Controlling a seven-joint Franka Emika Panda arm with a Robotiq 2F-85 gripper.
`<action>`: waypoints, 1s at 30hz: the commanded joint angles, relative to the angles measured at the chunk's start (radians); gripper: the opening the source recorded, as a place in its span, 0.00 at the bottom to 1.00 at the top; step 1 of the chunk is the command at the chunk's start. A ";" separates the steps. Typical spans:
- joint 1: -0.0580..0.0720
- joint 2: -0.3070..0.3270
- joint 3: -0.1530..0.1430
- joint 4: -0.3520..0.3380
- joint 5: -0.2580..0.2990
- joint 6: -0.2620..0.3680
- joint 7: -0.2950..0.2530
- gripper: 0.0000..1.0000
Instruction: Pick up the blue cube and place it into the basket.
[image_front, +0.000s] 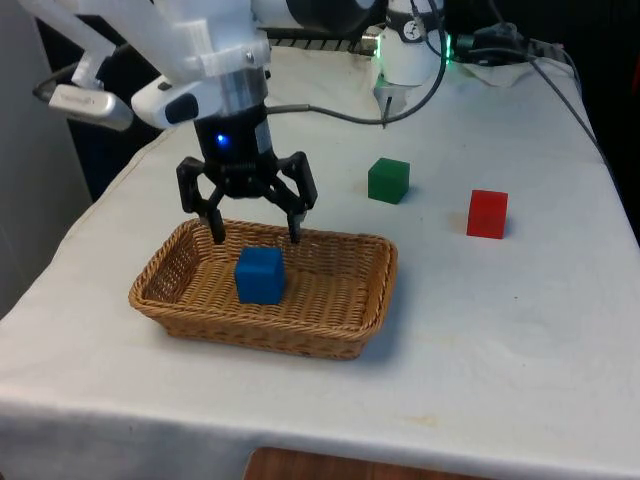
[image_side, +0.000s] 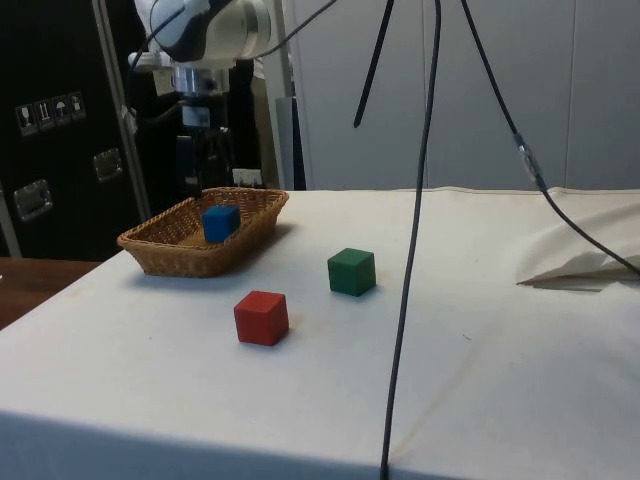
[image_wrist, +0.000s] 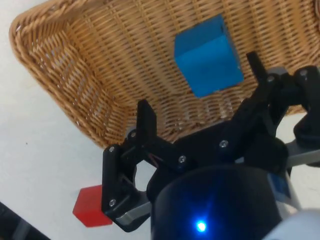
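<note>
In the front view, the white arm is seen reaching down over the basket (image_front: 352, 322), its jaws (image_front: 254, 228) spread wide and released just above the blue cube (image_front: 260, 275), which lies inside the basket. One green cube (image_front: 388, 181) and one red cube (image_front: 487, 214) are set apart on the tabletop (image_front: 500, 330). In the side view, the jaws (image_side: 205, 178) hang behind the basket's far rim. In the wrist view, the blue cube (image_wrist: 208, 55) is seen on the wicker floor beyond the parted fingers (image_wrist: 146, 120).
</note>
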 joint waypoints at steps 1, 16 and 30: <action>0.005 -0.012 -0.007 -0.005 -0.010 -0.014 0.007 1.00; 0.011 -0.119 -0.018 -0.077 -0.041 -0.068 0.000 1.00; 0.025 -0.214 -0.012 -0.166 -0.070 -0.075 0.003 1.00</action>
